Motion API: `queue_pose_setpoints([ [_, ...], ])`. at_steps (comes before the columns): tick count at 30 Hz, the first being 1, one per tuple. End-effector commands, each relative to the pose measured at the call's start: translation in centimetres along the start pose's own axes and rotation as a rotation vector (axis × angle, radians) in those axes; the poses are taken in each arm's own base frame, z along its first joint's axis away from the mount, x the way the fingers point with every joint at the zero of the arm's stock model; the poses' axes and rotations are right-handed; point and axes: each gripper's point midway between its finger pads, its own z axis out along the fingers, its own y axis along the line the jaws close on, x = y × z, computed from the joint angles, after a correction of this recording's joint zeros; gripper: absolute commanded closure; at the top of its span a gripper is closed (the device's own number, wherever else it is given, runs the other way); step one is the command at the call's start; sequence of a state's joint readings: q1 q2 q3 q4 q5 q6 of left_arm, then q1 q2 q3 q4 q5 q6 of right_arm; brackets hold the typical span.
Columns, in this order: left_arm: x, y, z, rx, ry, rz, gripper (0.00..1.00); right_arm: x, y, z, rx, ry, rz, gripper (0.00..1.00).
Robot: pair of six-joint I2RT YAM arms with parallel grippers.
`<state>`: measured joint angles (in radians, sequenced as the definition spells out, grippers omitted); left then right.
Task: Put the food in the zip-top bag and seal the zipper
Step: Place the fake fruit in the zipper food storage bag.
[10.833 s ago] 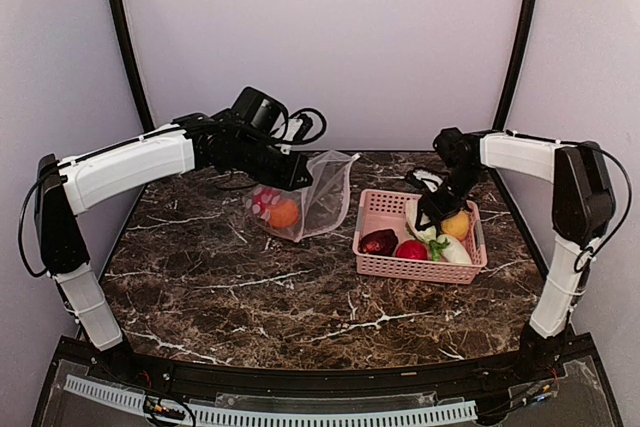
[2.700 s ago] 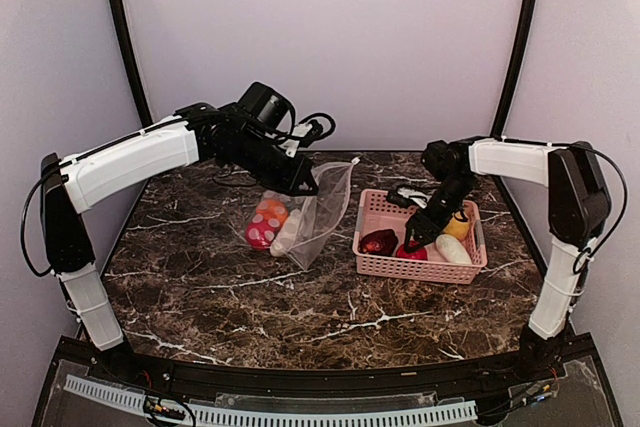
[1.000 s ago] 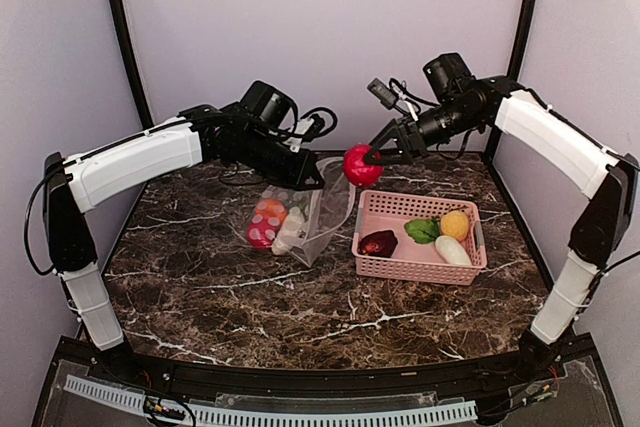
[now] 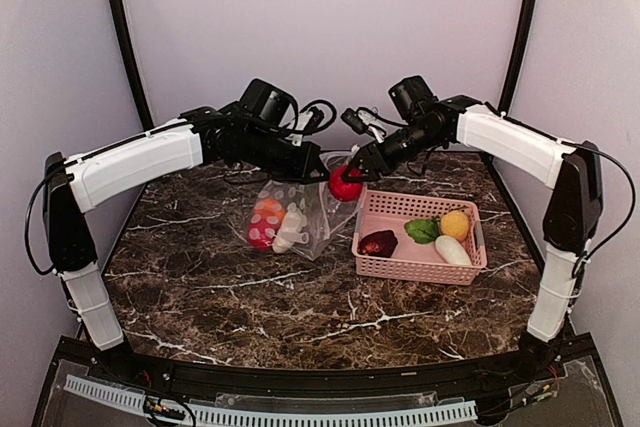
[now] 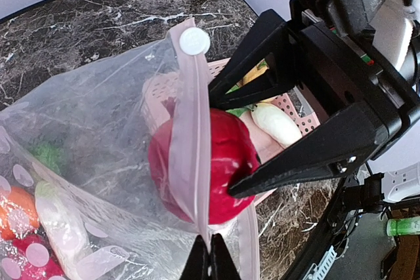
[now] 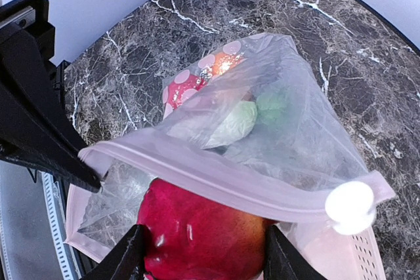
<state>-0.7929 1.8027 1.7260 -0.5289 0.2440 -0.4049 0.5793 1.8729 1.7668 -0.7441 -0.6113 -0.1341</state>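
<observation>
On the marble table, the pink basket holds a dark maroon piece, a white piece, a yellow-orange piece and a green leaf. Left of it the clear bag sags onto the table. An orange piece, a spotted red piece and a pale piece inside it show only dimly through the plastic. The left gripper is pinched closed on the zipper strip, holding the mouth up. The right gripper clamps a red fruit at that mouth. The strip crosses the fruit, and the right wrist view cuts off its underside. Whether it has passed the lip cannot be told.
</observation>
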Motion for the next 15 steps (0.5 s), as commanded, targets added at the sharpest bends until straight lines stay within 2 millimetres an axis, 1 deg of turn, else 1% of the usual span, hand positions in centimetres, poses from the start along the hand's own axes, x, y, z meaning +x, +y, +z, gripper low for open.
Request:
queue_pose_setpoints([
  [1,-1.0,-0.8,-1.8,0.028,-0.054,-0.008,0.99,-1.6,0.5,0.6,0.018,-0.015,-0.011,0.49],
  [5,-1.1,-0.6,-1.7,0.02,-0.062,-0.011,0.99,-2.4,1.8,0.8,-0.008,-0.017,-0.045,0.36],
  [9,-1.3,-0.3,-1.9,-0.003,-0.074,-0.002,0.99,-2.7,3.3,-0.1,-0.059,-0.021,-0.067,0.28],
  [12,-1.2,0.1,-1.9,-0.016,-0.074,-0.002,0.99,-2.7,4.1,-1.2,-0.062,-0.034,-0.098,0.25],
  [15,-1.3,0.4,-1.9,-0.02,-0.077,-0.004,0.99,-3.0,4.8,-2.7,-0.046,-0.056,-0.136,0.26],
])
